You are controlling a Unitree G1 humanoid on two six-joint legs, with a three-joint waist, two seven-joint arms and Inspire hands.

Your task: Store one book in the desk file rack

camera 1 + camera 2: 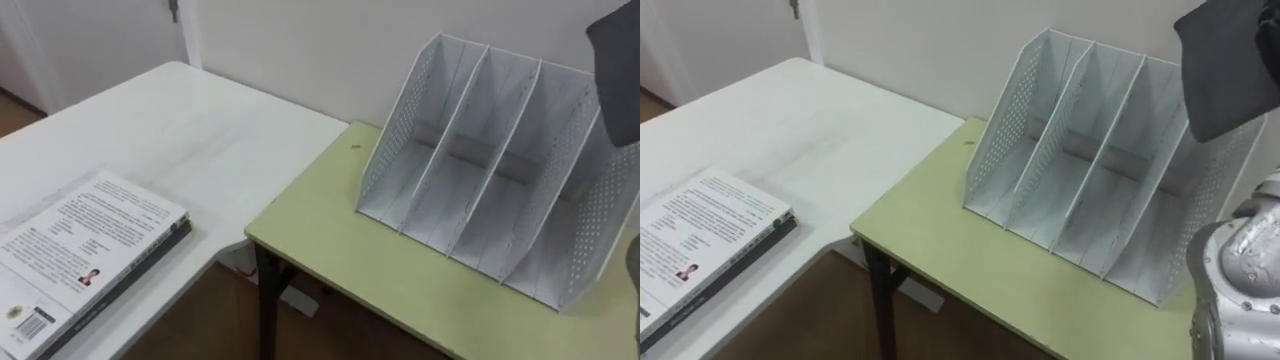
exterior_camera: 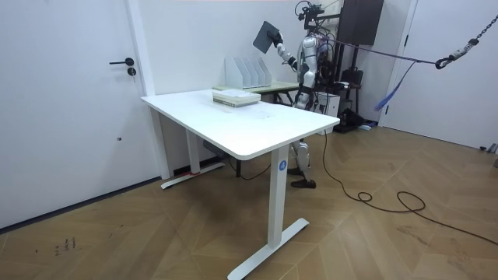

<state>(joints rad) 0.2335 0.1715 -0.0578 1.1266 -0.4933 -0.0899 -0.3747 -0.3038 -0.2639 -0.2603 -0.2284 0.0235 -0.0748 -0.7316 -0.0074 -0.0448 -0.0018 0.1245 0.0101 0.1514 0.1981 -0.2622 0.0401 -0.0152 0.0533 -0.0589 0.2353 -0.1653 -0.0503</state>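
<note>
Room view shows the right hand (image 2: pixel 281 51) gripping a dark book (image 2: pixel 268 36) aloft, at one o'clock above the file rack (image 2: pixel 247 71); storing seems half done, insertion remains; left eye view adds empty slots and another book (image 1: pixel 85 240) at eight o'clock on the white table (image 1: pixel 200 130).

Open-topped, open-fronted slots in file rack (image 1: pixel 455 165)

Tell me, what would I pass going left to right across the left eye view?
First a stack of books on the white table → green desk → white file rack → dark book up at the right edge.
</note>
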